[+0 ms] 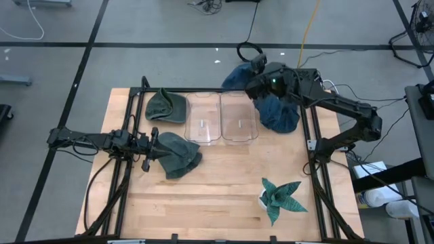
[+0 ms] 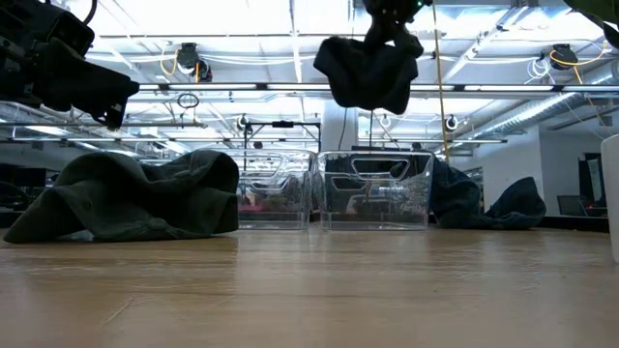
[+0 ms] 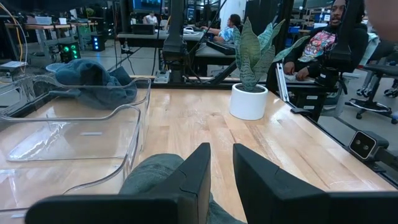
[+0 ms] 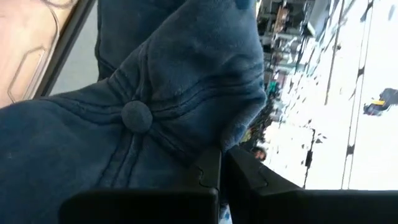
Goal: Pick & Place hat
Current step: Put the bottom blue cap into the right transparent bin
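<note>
Blue hat (image 4: 155, 118) hangs pinched in the right claw (image 4: 221, 165), seemingly above the bins (image 1: 222, 118).

2 bins (image 1: 222, 118) side by side (touching)

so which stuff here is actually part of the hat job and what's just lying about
Job:
- blue hat, held up by right gripper
- green hat at left gripper
- second green hat
- two clear bins

Lying about:
- potted plant
</note>
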